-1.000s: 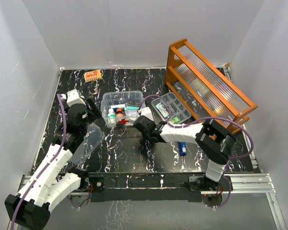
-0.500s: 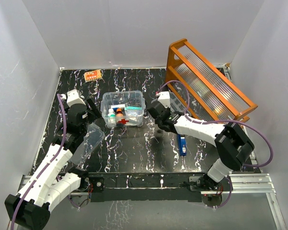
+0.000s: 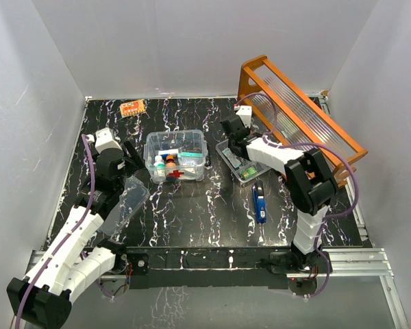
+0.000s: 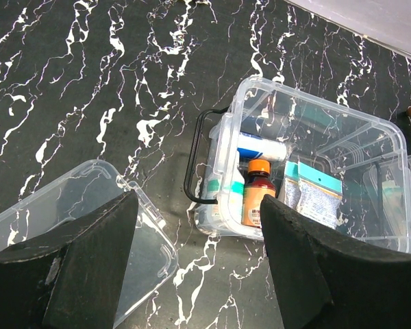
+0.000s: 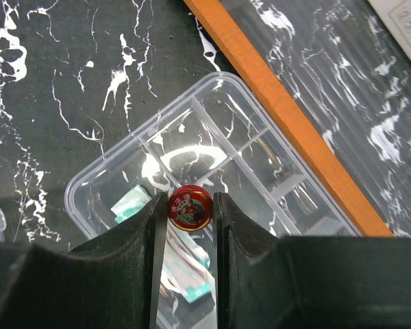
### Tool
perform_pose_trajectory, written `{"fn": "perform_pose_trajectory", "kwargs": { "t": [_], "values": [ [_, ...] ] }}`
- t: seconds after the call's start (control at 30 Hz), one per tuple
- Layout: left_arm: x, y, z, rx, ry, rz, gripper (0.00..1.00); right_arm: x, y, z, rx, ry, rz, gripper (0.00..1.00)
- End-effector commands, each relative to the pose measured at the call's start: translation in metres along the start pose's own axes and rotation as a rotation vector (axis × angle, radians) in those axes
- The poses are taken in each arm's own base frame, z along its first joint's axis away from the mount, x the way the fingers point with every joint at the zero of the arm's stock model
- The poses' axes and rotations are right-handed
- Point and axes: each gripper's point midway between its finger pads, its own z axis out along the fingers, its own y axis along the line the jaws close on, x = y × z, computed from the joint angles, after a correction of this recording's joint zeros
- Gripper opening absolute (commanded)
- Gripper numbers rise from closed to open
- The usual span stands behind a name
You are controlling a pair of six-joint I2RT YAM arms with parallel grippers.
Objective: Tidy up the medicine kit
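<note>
The small clear plastic rectangular medicine kit box (image 3: 176, 156) sits left of centre in the overhead view on the black white-veined marble table (image 3: 192, 216). It is open at the top, with a red cross (image 3: 176, 174) on its near wall. In the left wrist view a black wire handle (image 4: 197, 159) hangs at its left end. Inside stand a brown bottle with an orange cap (image 4: 258, 197), a white tube (image 4: 262, 146) and a teal-topped paper sachet (image 4: 317, 199).

The clear plastic lid (image 4: 82, 219) lies at the lower left of that view, apart from the box. The left gripper (image 4: 195, 203) hovers above with its jaws wide apart and nothing between them. Its left finger overlaps the lid, and I cannot tell whether they touch.

The right gripper (image 5: 190, 201) is clamped on a small round red tin (image 5: 189, 210). It holds the tin over a shallow clear plastic tray with dividers (image 5: 99, 179). The tray lies right of the box, just beside the foot of the large orange wooden rack with ribbed clear panels (image 3: 298, 116), which fills the upper right. Teal-edged packets (image 5: 133, 200) lie in the tray's near compartments.

A blue oblong item (image 3: 259, 203), possibly a tube, lies below the tray. An orange blister pack (image 3: 132, 107) lies in the table's upper left corner.
</note>
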Motion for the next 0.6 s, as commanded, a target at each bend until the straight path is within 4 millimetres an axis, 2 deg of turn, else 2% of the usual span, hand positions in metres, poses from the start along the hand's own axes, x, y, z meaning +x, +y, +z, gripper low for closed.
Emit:
{"fn": "perform_pose_trajectory", "kwargs": {
  "t": [0.0,0.17,0.57],
  "values": [
    [-0.002,0.006,0.001,-0.029,-0.013,0.009,0.71,-0.033,0.016,0.018,-0.052,-0.072,0.021,0.2],
    [-0.001,0.007,0.002,-0.036,-0.006,0.015,0.71,-0.041,0.018,0.036,-0.053,-0.088,0.027,0.2],
    [-0.002,0.008,0.001,-0.038,-0.01,0.014,0.71,-0.029,0.013,0.056,-0.044,-0.042,0.011,0.21]
  ]
}}
